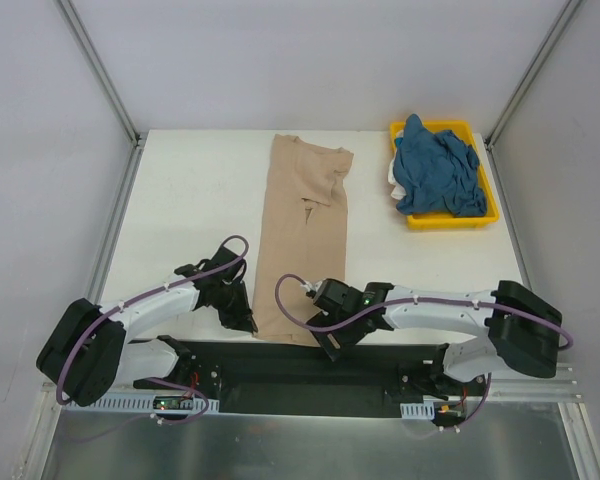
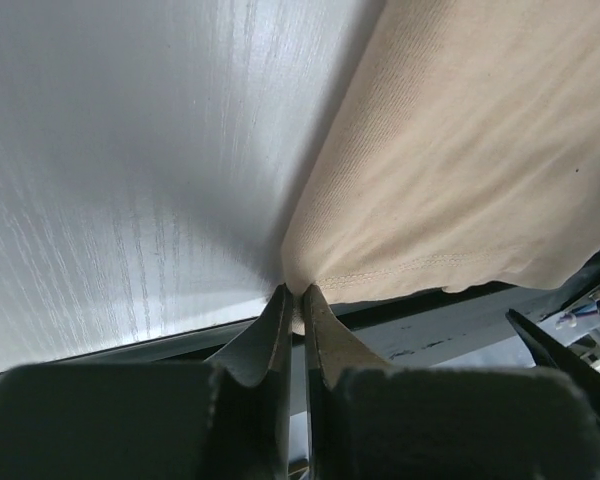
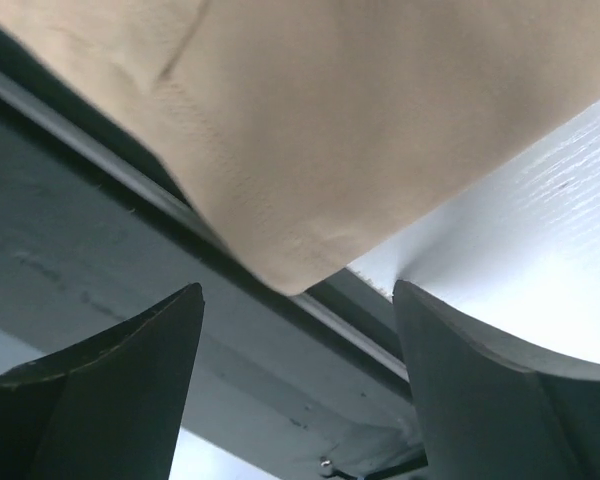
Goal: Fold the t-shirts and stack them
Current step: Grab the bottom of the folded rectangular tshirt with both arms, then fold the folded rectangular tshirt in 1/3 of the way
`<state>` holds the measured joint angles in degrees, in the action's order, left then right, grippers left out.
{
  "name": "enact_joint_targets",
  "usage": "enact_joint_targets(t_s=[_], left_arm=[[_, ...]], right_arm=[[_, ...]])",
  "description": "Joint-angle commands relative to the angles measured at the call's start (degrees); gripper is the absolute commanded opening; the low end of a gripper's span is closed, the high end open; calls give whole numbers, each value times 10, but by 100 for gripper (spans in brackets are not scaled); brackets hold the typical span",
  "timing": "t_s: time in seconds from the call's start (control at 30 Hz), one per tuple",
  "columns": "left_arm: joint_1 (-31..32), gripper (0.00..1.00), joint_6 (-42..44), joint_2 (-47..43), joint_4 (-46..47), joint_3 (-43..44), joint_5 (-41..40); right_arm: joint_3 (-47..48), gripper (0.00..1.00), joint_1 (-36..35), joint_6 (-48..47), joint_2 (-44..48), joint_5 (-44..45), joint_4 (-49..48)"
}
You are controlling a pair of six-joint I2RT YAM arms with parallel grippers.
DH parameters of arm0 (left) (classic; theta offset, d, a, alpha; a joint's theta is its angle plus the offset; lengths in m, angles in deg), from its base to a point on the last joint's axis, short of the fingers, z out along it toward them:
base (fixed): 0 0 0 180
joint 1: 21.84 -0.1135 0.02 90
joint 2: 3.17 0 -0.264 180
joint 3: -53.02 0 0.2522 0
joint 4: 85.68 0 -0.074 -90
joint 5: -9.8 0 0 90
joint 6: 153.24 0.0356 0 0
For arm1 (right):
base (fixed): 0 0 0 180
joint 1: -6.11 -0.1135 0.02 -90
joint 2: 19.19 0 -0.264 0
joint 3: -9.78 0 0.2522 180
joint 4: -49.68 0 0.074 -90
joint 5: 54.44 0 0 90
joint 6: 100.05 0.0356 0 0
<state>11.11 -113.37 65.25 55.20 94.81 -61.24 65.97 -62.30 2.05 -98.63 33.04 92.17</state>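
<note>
Reaching inward, low over the counter's (image 1: 190, 200) near edge — left gripper (image 2: 292, 295) pinched on the flat tan t-shirt's (image 1: 300, 230) near-left corner, right gripper (image 3: 297, 288) spread wide around its near-right corner; teal t-shirt (image 1: 438, 175) heaped in yellow tray (image 1: 450, 220).

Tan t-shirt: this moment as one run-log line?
tan t-shirt: folded lengthwise | left hand: shut on near-left hem corner | right hand: open around near-right corner | teal t-shirt: bunched in yellow tray

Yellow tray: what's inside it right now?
A crumpled teal-blue t-shirt fills most of the yellow tray. A scrap of white shows at the left edge. Anything beneath the shirt is covered.
</note>
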Motion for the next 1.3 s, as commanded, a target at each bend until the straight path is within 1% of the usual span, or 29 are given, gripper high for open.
enact_joint_targets(t_s=[0.0,0.1,0.13,0.17,0.2,0.27,0.37,0.4,0.53,0.57,0.67,0.73,0.8,0.87,0.93,1.0,1.1,1.13,1.27], left_arm=[[4,0,0,-6,-7,-11,-23],[8,0,-3,-13,-7,-10,-23],[10,0,-4,-14,-7,-8,-22],[11,0,-6,-16,-7,-8,-20],[12,0,-7,-16,-7,-8,-19],[12,0,-9,-20,-7,-8,-16],[13,0,-15,-29,-8,-10,3],[15,0,-19,-33,-8,-12,12],[27,0,-49,-81,-9,-48,39],[28,0,-57,-91,-8,-54,49],[32,0,-75,-129,-9,-64,65],[32,0,-77,-159,-14,-60,71],[32,0,-76,-175,-21,-51,69],[32,0,-69,-188,-26,-33,69],[32,0,-56,-183,-26,-10,63],[31,0,-41,-171,-28,14,54],[29,0,-9,-133,-35,66,28],[30,0,4,-112,-35,92,5],[20,0,30,-54,-38,165,-37]], right_arm=[[20,78,-7,14,-26,51,-3],[24,65,-9,9,-34,57,-20],[26,56,-9,9,-37,56,-25],[26,50,-9,9,-42,54,-34],[25,39,-9,8,-45,52,-39],[23,30,-9,9,-55,46,-47],[20,1,-13,6,-49,31,-47],[18,1,-23,13,-41,31,-47],[-11,1,-43,42,32,-26,-45],[-23,1,-44,49,41,-47,-46],[-29,1,-48,63,67,-72,-46],[-23,1,-48,59,82,-75,-36],[-7,1,-47,51,92,-64,-6],[6,1,-43,40,105,-36,32],[19,1,-33,32,111,-22,57],[25,1,-3,30,117,-6,66],[38,1,45,11,130,6,66],[47,1,55,-1,133,9,63],[91,1,102,-30,117,40,50]])
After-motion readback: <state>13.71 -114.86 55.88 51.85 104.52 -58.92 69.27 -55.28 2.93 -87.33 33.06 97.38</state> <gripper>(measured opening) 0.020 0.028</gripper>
